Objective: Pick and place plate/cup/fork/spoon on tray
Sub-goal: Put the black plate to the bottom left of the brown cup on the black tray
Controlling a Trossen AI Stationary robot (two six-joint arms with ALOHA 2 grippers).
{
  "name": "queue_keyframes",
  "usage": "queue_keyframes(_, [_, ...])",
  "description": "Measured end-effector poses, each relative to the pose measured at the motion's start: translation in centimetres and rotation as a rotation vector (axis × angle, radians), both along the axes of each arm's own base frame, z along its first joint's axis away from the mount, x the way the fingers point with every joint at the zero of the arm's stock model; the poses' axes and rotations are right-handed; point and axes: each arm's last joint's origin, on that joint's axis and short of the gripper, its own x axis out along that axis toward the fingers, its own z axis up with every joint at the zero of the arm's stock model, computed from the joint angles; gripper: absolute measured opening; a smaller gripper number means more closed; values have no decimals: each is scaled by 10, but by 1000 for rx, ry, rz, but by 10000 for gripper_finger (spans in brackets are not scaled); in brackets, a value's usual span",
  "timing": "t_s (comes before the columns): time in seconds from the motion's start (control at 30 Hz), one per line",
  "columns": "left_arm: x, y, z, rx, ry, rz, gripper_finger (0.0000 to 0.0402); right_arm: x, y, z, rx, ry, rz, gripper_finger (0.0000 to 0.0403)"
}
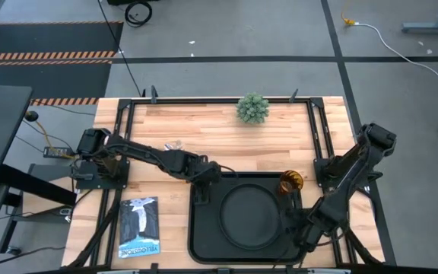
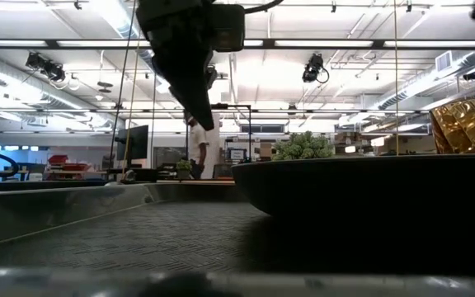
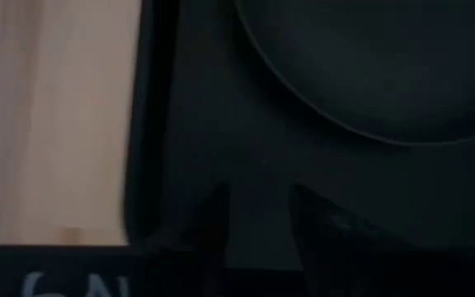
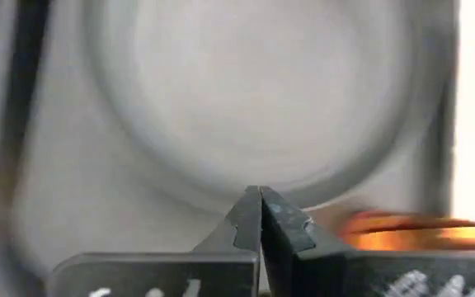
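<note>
The black tray [image 1: 204,228] lies at the table's near middle, and the round black plate [image 1: 253,213] rests flat inside it. The amber cup [image 1: 291,183] stands at the tray's far right corner and also shows in the low view [image 2: 468,124]. My left gripper [image 1: 202,181] hovers open and empty over the tray's far left corner [image 3: 258,227], beside the plate [image 3: 369,66]. My right gripper [image 1: 299,228] is shut and empty at the tray's right side [image 4: 260,216], facing the plate [image 4: 254,99]. A small silvery thing [image 1: 175,144] lies on the table behind the left arm; whether it is the fork or the spoon does not show.
A green plant [image 1: 252,108] stands at the table's far middle. A blue and white booklet [image 1: 139,226] lies at the near left, beside the tray. Black frame rails run along the table's left and right sides. A person [image 2: 198,148] stands far off in the room.
</note>
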Motion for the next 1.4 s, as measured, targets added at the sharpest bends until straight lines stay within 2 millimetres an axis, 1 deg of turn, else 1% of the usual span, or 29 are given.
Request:
queue_keyframes(0.17, [-4, -17, -6, -52, -9, 50, 122, -9, -8, 21, -189, -237, 52, 5])
queue_keyframes(0.23, [-2, -24, -11, -74, -19, 77, 117, -11, -11, 28, -263, -310, 72, 5])
queue_keyframes(0.3, [1, -31, -18, -87, -12, 90, 112, -15, -16, 31, -324, -353, 85, 5])
queue_keyframes(0.43, [7, -41, -37, -102, 5, 108, 104, -26, -33, 33, -402, -371, 87, 5])
queue_keyframes(0.57, [10, -44, -48, -120, 27, 154, 98, -36, -49, 37, -384, -405, 66, 5])
queue_keyframes(0.77, [15, -52, -53, -157, -5, 180, 90, -46, -63, 42, -340, -441, 57, 5])
queue_keyframes(0.9, [16, -55, -56, -180, -6, 207, 89, -48, -66, 44, -329, -454, 72, 5])
queue_keyframes(1.07, [17, -60, -61, -191, -12, 215, 89, -46, -64, 45, -324, -463, 98, 5])
queue_keyframes(1.13, [21, -63, -63, -204, -37, 211, 89, -46, -63, 45, -325, -463, 105, 5])
queue_keyframes(1.2, [20, -63, -65, -199, -32, 213, 89, -45, -62, 46, -321, -468, 109, 5])
queue_keyframes(1.4, [29, -65, -72, -209, -84, 192, 89, -45, -62, 46, -315, -473, 107, 5])
